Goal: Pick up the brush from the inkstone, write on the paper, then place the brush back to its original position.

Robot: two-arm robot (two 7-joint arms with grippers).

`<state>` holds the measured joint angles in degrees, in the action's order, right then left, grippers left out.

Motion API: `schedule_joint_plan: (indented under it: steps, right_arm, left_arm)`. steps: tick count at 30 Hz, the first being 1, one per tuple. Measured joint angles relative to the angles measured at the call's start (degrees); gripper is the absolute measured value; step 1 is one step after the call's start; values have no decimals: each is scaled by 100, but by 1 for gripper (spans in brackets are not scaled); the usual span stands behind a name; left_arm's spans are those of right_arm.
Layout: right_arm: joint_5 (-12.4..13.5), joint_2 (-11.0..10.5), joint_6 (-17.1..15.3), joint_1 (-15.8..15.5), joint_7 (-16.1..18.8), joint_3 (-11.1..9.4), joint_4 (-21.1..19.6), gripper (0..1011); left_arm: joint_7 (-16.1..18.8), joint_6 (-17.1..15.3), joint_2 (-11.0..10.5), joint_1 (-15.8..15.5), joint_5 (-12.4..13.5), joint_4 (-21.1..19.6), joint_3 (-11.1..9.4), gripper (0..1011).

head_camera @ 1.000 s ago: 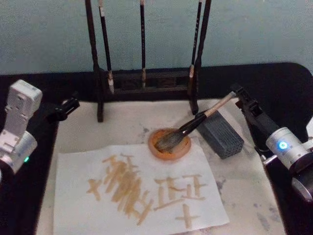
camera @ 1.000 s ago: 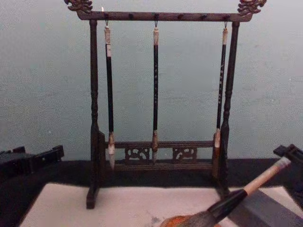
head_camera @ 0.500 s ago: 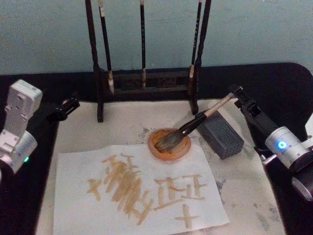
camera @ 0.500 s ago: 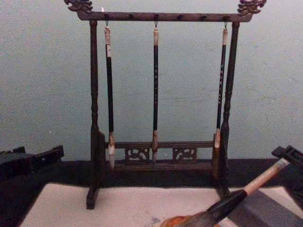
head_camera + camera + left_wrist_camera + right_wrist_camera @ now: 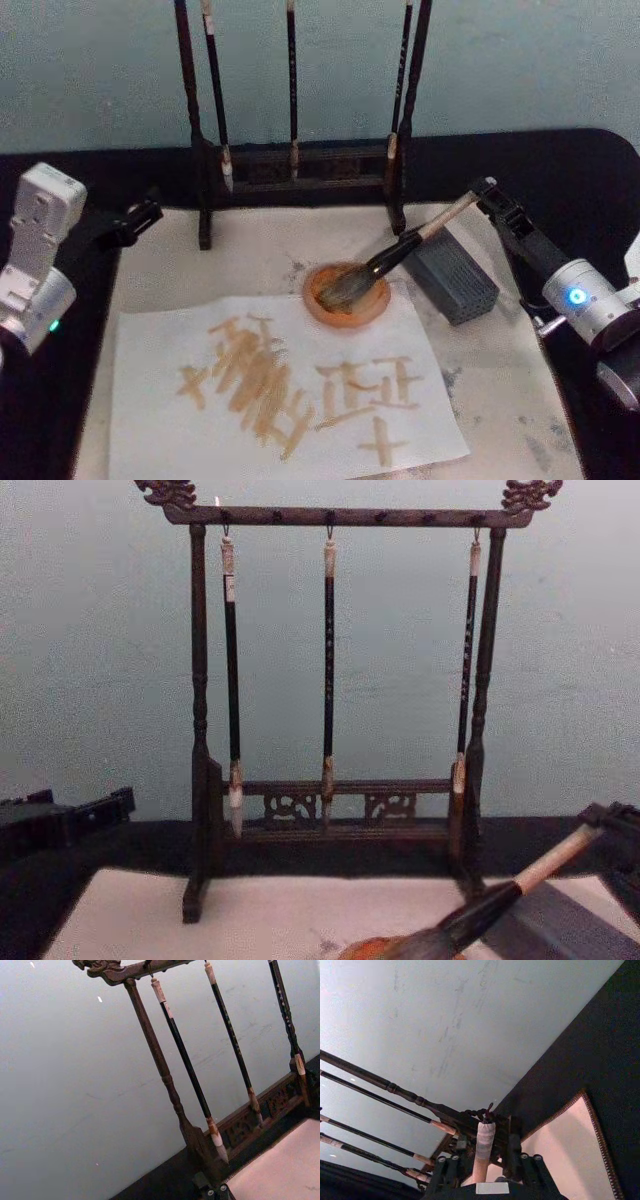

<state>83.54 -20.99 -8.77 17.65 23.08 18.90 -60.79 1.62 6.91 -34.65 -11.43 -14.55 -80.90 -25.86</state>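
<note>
Nearest, a white sheet (image 5: pixel 280 400) with tan strokes lies on the paper (image 5: pixel 510 400), which spreads wide over the black bench (image 5: pixel 590 170). Just past the sheet's far edge, the round orange inkstone (image 5: pixel 346 296) sits on the paper. The brush (image 5: pixel 405 245) has its bristles in the inkstone. Its handle slants up, away and to the right, passing above the far end of a grey block (image 5: pixel 455 275).

The right tool (image 5: pixel 486 190) is at the handle's cream end. In the right wrist view its jaws stand spread on either side of that end, with the cord loop just beyond them. A gap shows beside the handle, so the tool straddles the brush without clamping it.

The left tool (image 5: pixel 140 215) hangs at the paper's far left corner, well apart from the brush; it is fully open.

Farther back, a dark rack (image 5: pixel 330 800) stands on the paper's far edge. Three thin brushes (image 5: pixel 328 660) hang from it before a pale wall (image 5: pixel 100 660).
</note>
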Motion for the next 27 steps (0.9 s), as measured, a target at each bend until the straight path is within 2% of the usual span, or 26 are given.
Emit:
schedule_joint_plan:
  steps: [4,7,8,11,27]
  right_arm:
    - [2,2,-2,-2,2,-2,-2,403]
    - [3,3,-3,-3,3,-4,-3,344]
    - [4,4,-4,-4,4,-5,-2,276]
    - [8,4,-5,-5,7,-7,-3,196]
    - [13,4,-5,-6,8,-9,-3,176]
  left_arm:
    - [0,0,0,0,0,0,0,1002]
    - [0,0,0,0,0,0,0,1000]
    - [0,0,0,0,0,0,0,1002]
    - [0,0,0,0,0,0,0,1002]
    - [0,0,0,0,0,0,0,1002]
